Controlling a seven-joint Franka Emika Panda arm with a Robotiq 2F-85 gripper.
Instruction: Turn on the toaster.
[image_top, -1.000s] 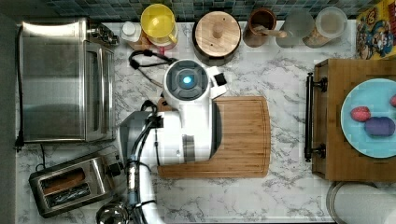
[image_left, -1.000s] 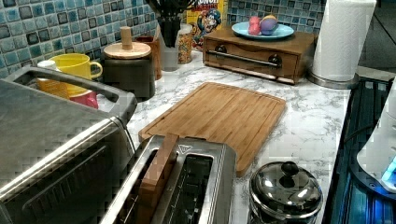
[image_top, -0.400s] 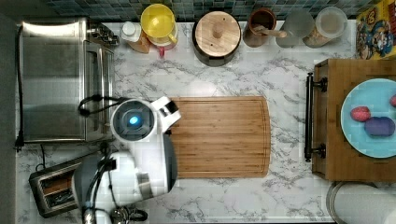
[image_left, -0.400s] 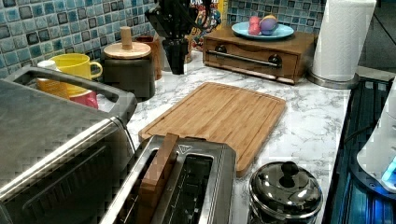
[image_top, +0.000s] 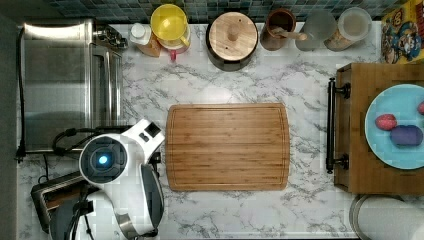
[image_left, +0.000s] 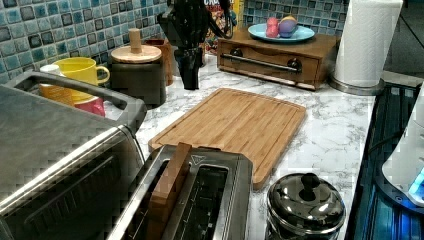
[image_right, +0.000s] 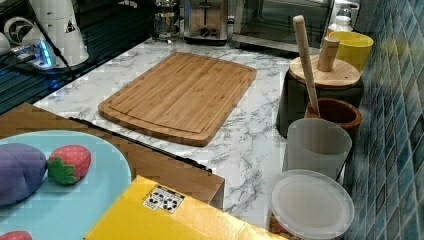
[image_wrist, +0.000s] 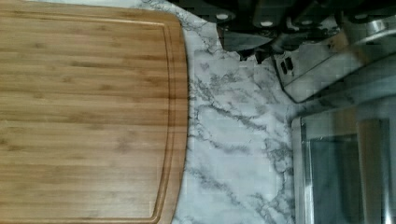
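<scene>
At the near-left corner of the marble counter, as the top view shows it, the toaster is found just below the toaster oven, largely covered by the white arm.

- Left view: the toaster is seen in the foreground, slots up. A brown slab is seated in one slot and stands well proud of the top. A lidded steel pot sits just beside it.
- Right view: the toaster is seen at the far end of the cutting board, its control end turned toward the board. The lever's position cannot be made out.
- The gripper is seen in the left view as a dark shape hanging above the counter beyond the board's far corner, apart from the toaster. Whether it is spread or pressed together cannot be told.
- Wrist view: the edge of the cutting board, bare marble and steel appliance corners are shown under the hand. No contact with anything is seen.

Progress, as judged: the approach is underway and nothing else is done. With the slab riding high, the lever is taken as not yet pressed. What is left: the gripper is to be brought over the control end, lowered onto the lever, and the lever pushed down until it latches.
</scene>
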